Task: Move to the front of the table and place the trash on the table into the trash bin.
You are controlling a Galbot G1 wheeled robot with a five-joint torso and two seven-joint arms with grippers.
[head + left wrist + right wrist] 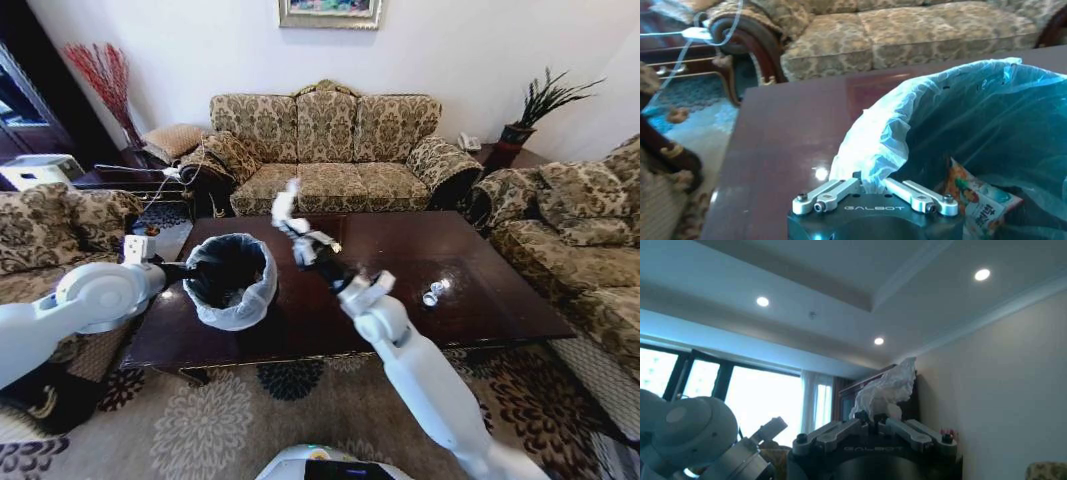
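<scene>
tissue: crumpled white, pinched in my right pincer, raised above the table, just right of the bin
bin: on table's left part, snack wrapper inside
my left pincer: clamped on the bin's bag rim
cup: on table, well right of bin

Both arms are glossy white with rounded joint housings; the left arm shows a grey disc at its joint. Each gripper has a black body marked GALBOT, silver finger links and dark screws.
</scene>
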